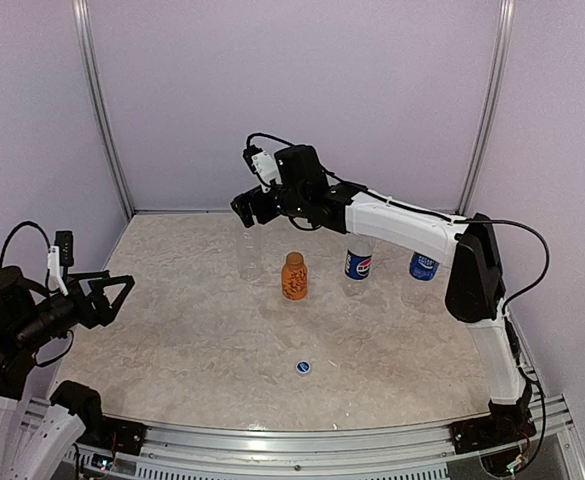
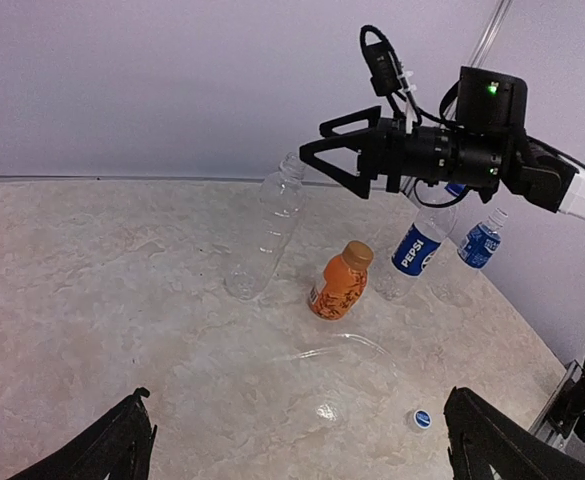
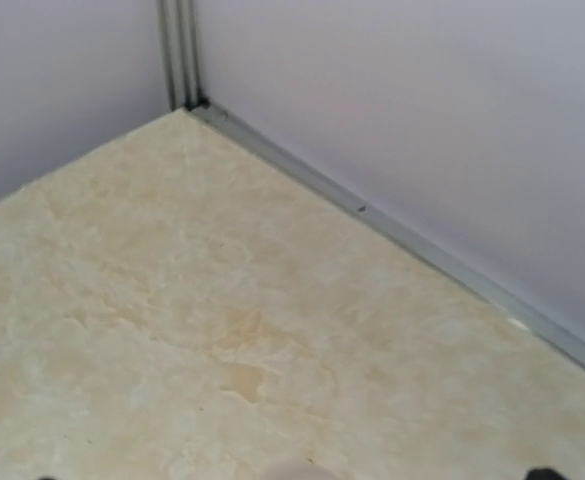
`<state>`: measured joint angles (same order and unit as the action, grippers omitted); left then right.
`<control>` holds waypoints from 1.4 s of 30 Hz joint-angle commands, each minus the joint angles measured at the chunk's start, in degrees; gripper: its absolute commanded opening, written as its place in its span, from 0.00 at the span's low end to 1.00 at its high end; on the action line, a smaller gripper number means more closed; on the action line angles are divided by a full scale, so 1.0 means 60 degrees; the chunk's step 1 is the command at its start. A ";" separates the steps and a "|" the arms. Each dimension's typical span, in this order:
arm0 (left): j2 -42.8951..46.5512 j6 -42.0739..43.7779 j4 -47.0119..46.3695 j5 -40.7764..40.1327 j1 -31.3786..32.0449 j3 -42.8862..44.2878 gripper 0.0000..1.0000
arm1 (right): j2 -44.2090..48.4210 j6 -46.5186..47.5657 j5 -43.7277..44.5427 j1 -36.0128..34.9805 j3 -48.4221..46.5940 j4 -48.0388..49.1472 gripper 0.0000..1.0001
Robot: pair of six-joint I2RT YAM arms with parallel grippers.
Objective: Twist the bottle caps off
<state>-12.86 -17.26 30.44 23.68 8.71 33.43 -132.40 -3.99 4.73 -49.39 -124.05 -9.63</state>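
Observation:
Four bottles stand in a row across the table: a clear unlabelled bottle [image 1: 250,252] [image 2: 268,232], a short orange bottle [image 1: 293,276] [image 2: 340,282], a Pepsi bottle [image 1: 358,264] [image 2: 414,249] and a bright-blue-label bottle [image 1: 423,267] [image 2: 480,243]. My right gripper [image 1: 245,209] [image 2: 312,141] hangs open just above the top of the clear bottle, with nothing between its fingers. Its wrist view shows bare table and the walls behind it, with a pale blur [image 3: 292,472] at the bottom edge. My left gripper [image 1: 113,295] [image 2: 302,455] is open and empty at the table's left side.
A loose blue cap [image 1: 303,367] [image 2: 421,419] lies on the marble table [image 1: 182,330] in front of the bottles. Purple walls close the back and sides, with a metal rail [image 3: 412,245] along the back edge.

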 commanded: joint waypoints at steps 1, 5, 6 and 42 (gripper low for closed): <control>-0.0053 -0.0142 -0.0215 -0.0061 -0.0075 -0.0237 0.99 | 0.1335 -0.0563 0.1018 -0.0110 0.0441 -0.2126 0.99; -0.0107 -0.0155 -0.0354 -0.0003 -0.0089 -0.0329 0.99 | 0.1247 -0.1250 0.1927 -0.0130 0.0495 -0.4340 0.99; -0.0133 -0.0167 -0.0372 0.0016 -0.0089 -0.0361 0.99 | 0.1170 -0.1406 0.2050 -0.0133 0.0483 -0.4773 0.99; -0.0371 0.0213 -0.0497 0.0852 -0.0207 -0.0340 0.99 | 0.0568 -0.1901 0.0326 -0.0042 0.0513 -0.6327 0.00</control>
<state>-15.14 -17.78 27.88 25.85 7.99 31.14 -132.20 -14.90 10.70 -49.74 -123.17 -46.85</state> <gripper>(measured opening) 0.988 0.372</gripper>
